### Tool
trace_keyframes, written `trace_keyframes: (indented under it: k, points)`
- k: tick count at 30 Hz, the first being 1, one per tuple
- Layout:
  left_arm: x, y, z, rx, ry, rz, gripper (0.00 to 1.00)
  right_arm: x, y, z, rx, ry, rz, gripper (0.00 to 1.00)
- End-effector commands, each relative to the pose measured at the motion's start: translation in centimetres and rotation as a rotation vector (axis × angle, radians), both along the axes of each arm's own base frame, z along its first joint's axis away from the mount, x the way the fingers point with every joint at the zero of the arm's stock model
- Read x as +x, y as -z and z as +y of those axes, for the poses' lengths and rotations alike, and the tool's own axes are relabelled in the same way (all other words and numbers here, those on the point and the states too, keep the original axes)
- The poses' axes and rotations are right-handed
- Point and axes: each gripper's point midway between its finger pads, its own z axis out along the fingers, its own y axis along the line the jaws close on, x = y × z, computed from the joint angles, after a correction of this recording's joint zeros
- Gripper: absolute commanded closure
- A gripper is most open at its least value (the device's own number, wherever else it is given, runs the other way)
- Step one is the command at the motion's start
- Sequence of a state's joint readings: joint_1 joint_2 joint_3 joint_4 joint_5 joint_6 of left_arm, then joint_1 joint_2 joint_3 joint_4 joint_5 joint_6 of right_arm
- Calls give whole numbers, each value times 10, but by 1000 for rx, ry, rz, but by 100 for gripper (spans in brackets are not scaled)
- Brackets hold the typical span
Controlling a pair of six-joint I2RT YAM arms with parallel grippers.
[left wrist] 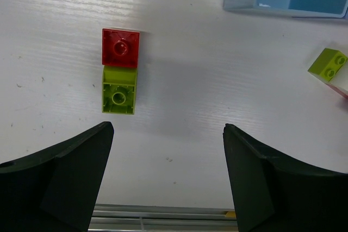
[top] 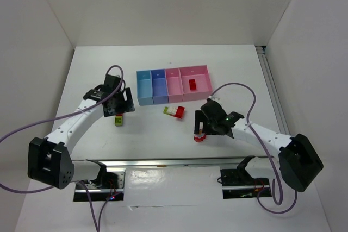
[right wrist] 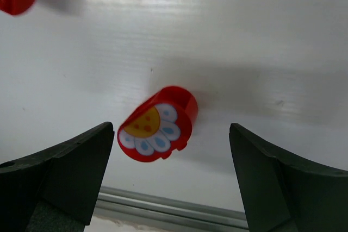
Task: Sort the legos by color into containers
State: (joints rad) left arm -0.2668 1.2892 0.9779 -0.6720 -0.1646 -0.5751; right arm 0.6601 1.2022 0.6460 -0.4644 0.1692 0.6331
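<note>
No lettering or number is legible; the only marking is a flower print on the red half-round brick (right wrist: 157, 125) between the right jaws

**Colours and patterns.** Table (top: 239, 69): white, faintly streaked. Bins, left to right: light blue bin (top: 143, 86), darker blue bin (top: 159, 86), pink bin (top: 174, 84), wide pink bin (top: 202, 75). Brick (top: 192, 84) in the wide pink bin: red. Pair in the left wrist view: red square (left wrist: 120, 48) and yellow-green square (left wrist: 119, 90). Cluster (top: 174, 111): yellow-green, white and red. Half-round brick (right wrist: 156, 125): red, its face printed with a flower that has a yellow centre with orange dots and white petals, each bearing a blue drop. Left gripper (left wrist: 168, 134) and right gripper (right wrist: 171, 134): black. Arms (top: 70, 129): white. Cables (top: 234, 84): purple.
</note>
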Motion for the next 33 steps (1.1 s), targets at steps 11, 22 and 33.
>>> trace_keyframes:
  k: [11, 22, 33]
  points:
    - [5, -10, -16, -23, 58, -30, 7, -1, 26, 33, -9, -62, 35, 13]
    - [7, -5, -26, -21, 85, -19, 7, 1, 1, 17, -112, 15, -18, 54]
    - [8, -8, -25, -21, 73, -30, 6, 78, -68, 27, -139, 19, -229, 55]
